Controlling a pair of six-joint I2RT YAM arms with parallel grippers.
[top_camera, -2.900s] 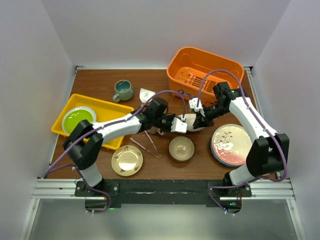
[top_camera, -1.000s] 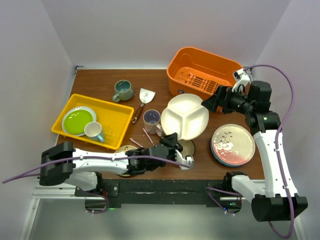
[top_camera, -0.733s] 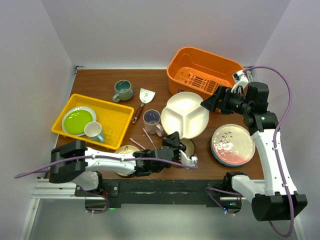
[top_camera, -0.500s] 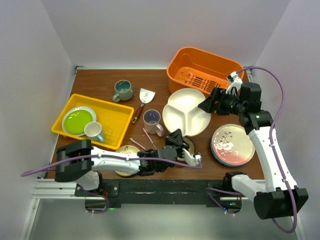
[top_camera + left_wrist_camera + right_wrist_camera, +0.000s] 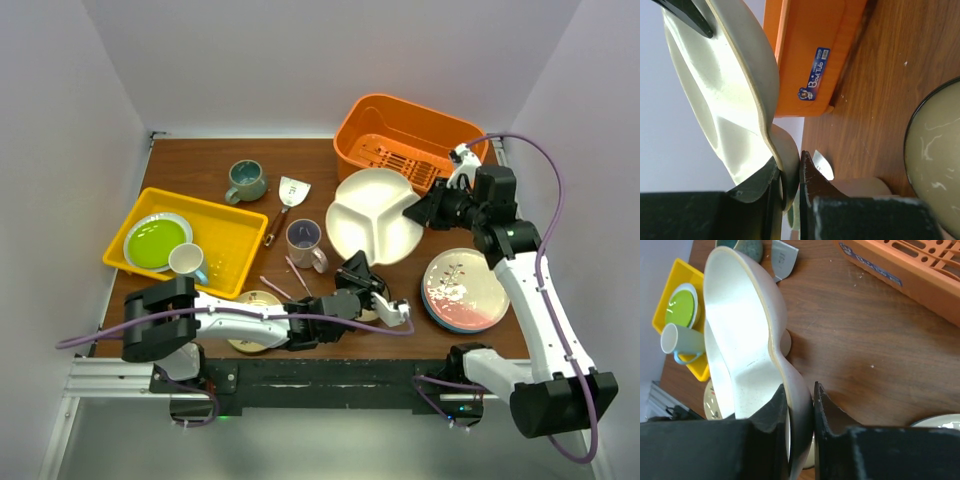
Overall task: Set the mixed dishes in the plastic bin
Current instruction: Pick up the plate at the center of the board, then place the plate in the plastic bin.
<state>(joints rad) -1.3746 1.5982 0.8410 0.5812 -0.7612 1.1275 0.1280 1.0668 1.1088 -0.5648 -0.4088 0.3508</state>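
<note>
Looks early: shows no dish inside the plastic bin (image 5: 420,118), only bare slotted base.

Currently moving the white divided plate (image 5: 375,215). Hangs clear of the table, between bin and near edge, to the right of the lavender mug (image 5: 303,240). Overlaps the bin's near wall in the top view; cannot tell contact from that. Gripped by the left fingers (image 5: 807,172), pinched shut on the near-left rim, and by the right fingers (image 5: 821,400), closed tight on the far-right rim.

Left to bin after this one, judging by layout:
- teal mug (image 5: 244,181), lavender mug
- bronze bowl (image 5: 935,160), brown-rimmed plate (image 5: 247,299)
- lime-green plate (image 5: 155,240) and cream mug (image 5: 185,262), both in the yellow tray (image 5: 215,215)
- pink floral plate (image 5: 463,290), right side of table

Orientation: faces compartment side up, toward the top camera; exact tilt hard to read. Being round, has no true long axis. Taking the grip-to-grip line instead: runs diagonally, near-left to far-right, aimed at the bin's right half. Probably needs a lift over the near wall before lowering in.
</note>
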